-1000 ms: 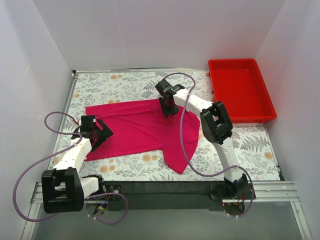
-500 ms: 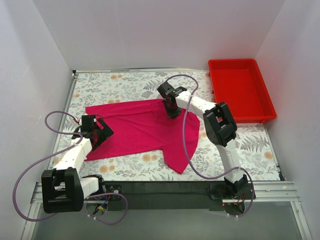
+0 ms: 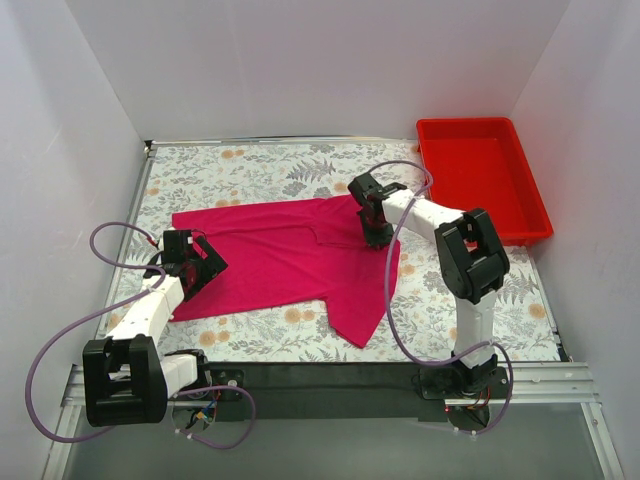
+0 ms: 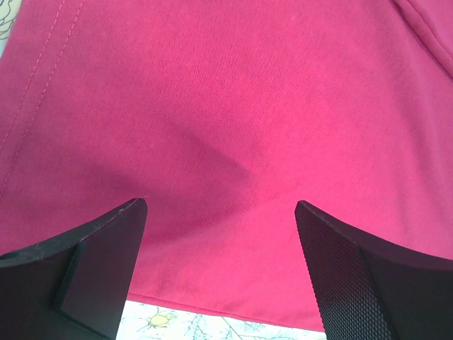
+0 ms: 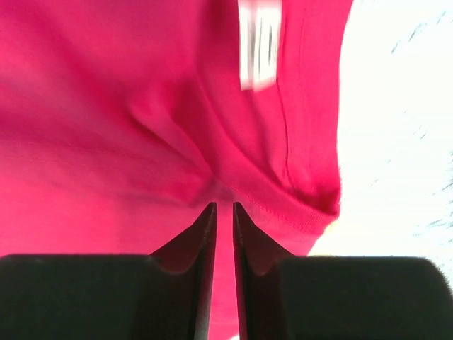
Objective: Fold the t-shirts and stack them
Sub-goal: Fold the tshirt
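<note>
A magenta-pink t-shirt lies spread on the floral table, one sleeve hanging toward the front edge. My right gripper is nearly shut and empty just above the t-shirt near its collar, where a white label shows, at the shirt's right edge. My left gripper is open, its fingers spread wide just above the t-shirt near the hem at the left end.
A red plastic bin stands at the back right. White walls close in the table on three sides. The floral tablecloth shows behind and in front of the shirt.
My right gripper has moved to the right. The left arm has not moved.
</note>
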`<state>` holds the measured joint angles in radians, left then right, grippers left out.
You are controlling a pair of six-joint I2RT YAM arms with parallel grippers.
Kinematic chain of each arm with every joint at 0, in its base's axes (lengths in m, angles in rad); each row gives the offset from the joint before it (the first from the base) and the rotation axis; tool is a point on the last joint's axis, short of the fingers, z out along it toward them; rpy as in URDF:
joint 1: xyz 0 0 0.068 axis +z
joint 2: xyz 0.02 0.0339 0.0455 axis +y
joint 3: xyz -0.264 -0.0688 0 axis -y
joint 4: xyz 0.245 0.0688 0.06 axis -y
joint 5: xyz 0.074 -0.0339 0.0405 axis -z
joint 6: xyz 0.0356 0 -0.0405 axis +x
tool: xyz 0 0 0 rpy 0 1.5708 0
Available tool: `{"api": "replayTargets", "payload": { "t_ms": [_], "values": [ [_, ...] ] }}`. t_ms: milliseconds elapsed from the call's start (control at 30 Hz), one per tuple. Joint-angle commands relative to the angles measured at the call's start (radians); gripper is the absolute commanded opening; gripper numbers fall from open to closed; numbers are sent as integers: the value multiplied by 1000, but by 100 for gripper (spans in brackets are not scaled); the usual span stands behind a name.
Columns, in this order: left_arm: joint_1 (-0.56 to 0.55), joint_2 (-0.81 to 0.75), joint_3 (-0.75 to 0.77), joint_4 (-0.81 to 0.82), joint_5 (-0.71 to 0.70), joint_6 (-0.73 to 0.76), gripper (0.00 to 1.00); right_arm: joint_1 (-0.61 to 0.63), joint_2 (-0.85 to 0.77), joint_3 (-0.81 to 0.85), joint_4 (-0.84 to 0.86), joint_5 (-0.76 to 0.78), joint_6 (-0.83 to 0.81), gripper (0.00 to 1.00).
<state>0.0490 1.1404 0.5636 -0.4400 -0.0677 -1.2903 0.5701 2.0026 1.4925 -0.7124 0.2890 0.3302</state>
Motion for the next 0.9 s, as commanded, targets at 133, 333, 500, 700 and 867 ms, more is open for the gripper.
{"api": "replayTargets", "payload": {
  "t_ms": [133, 333, 500, 700, 867],
  "values": [
    [-6, -1, 24, -5, -3, 3, 79, 1, -133, -103, 48, -83, 30, 33],
    [-3, 80, 183, -40, -27, -37, 79, -99, -185, -61, 152, -200, 4, 41],
    [9, 246, 366, -29, -79, -47, 79, -267, -144, 12, 280, -434, 23, 42],
    [52, 495, 600, -3, -92, -70, 79, -380, -44, 98, 418, -541, 147, 50],
    [71, 650, 743, 12, -93, -78, 77, -391, 47, 182, 491, -560, 208, 50]
  ]
}}
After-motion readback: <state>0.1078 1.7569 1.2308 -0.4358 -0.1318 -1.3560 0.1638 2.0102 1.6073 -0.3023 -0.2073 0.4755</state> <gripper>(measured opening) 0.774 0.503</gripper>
